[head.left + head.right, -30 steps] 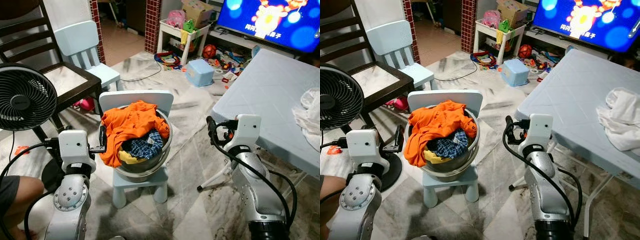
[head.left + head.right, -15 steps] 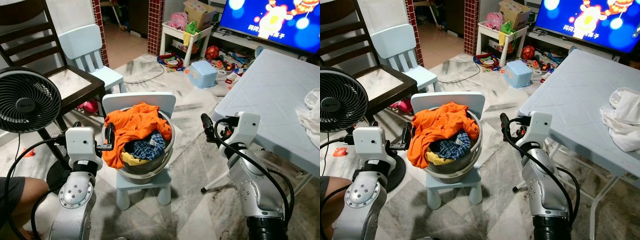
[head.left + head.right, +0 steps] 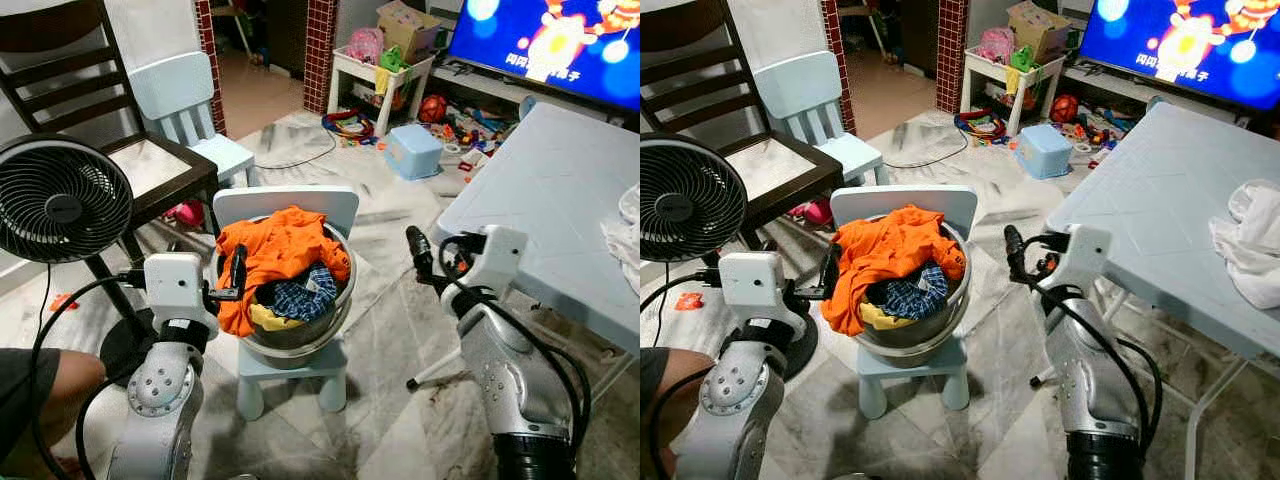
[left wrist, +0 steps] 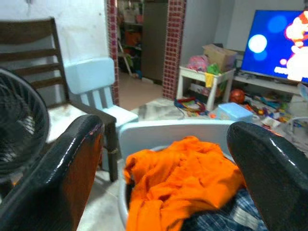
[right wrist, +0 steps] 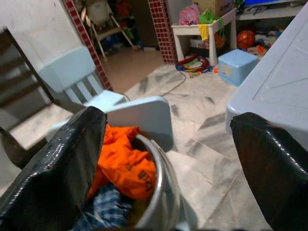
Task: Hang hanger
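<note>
Marble-tiled living-room floor; round metal basin of orange and checked laundry on small pale-blue chair; left gripper and right gripper flank it, both released, empty; hanger unseen; step: approach; next: find hanger.

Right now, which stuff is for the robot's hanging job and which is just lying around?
For the job: left gripper, right gripper, both open and empty; orange shirt heaped in the metal basin on the small chair.

Just lying around: fan, table, white cloth, blue box, toys, TV.
</note>
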{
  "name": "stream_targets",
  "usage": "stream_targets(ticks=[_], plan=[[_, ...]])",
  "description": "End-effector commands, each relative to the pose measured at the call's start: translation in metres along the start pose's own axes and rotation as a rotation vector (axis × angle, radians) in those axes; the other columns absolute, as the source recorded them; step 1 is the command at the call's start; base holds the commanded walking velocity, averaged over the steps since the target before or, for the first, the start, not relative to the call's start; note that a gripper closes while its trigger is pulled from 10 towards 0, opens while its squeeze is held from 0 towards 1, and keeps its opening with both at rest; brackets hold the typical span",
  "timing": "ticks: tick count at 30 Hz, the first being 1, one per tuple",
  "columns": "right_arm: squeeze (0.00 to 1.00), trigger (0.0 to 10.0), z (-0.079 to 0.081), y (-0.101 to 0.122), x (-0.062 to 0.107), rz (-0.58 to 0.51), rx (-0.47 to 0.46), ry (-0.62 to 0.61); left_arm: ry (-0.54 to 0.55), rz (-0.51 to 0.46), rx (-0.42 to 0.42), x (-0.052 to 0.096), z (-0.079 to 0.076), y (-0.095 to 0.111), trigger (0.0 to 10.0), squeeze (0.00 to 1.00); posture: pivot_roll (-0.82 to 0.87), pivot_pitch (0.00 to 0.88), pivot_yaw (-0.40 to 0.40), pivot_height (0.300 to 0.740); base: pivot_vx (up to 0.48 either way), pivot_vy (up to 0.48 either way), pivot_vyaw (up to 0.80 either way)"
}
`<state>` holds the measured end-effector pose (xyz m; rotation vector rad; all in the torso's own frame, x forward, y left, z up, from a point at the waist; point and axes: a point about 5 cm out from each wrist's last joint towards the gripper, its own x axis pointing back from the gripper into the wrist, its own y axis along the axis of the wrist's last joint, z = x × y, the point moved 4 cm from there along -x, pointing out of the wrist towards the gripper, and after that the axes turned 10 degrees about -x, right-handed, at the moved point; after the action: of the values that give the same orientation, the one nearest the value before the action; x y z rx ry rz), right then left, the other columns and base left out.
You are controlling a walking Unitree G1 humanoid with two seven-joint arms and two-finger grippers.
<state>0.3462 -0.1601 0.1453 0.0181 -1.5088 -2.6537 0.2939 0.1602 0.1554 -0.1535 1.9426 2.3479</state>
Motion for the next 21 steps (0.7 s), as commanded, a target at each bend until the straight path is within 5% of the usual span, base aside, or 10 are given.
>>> stream_targets(ticks=[1, 7, 9, 12, 20, 21], plan=[[0.00, 10.0, -0.005, -0.003, 0.003, 0.043, -0.045, -0.022, 0.003, 0.002, -0.010, 0.003, 0.004, -0.001, 10.0, 0.00, 0.14, 0.019, -0.033, 0.740, 0.000, 0.000, 0.00], [0.00, 10.0, -0.004, -0.011, 0.012, 0.126, 0.002, 0.049, 0.006, 0.026, -0.043, 0.010, 0.008, -0.011, 10.0, 0.00, 0.13, 0.013, -0.034, 0.740, 0.000, 0.000, 0.00], [0.00, 10.0, 0.007, 0.000, 0.015, 0.082, 0.210, 0.172, -0.024, 0.037, -0.061, 0.014, 0.008, -0.015, 10.0, 0.00, 0.12, 0.019, -0.037, 0.740, 0.000, 0.000, 0.00], [0.00, 10.0, 0.013, 0.020, 0.014, -0.049, 0.356, 0.269, -0.072, 0.030, -0.098, 0.016, 0.011, -0.016, 10.0, 0.00, 0.11, 0.030, -0.030, 0.740, 0.000, 0.000, 0.00], [0.00, 10.0, 0.003, 0.027, 0.017, -0.089, 0.331, 0.229, -0.042, 0.028, -0.093, 0.016, 0.016, -0.014, 10.0, 0.00, 0.11, 0.043, -0.024, 0.740, 0.000, 0.000, 0.00], [0.00, 10.0, -0.001, 0.030, 0.026, -0.153, 0.266, 0.195, -0.042, 0.023, -0.067, 0.019, 0.014, -0.012, 10.0, 0.00, 0.11, 0.045, -0.027, 0.740, 0.000, 0.000, 0.00]])
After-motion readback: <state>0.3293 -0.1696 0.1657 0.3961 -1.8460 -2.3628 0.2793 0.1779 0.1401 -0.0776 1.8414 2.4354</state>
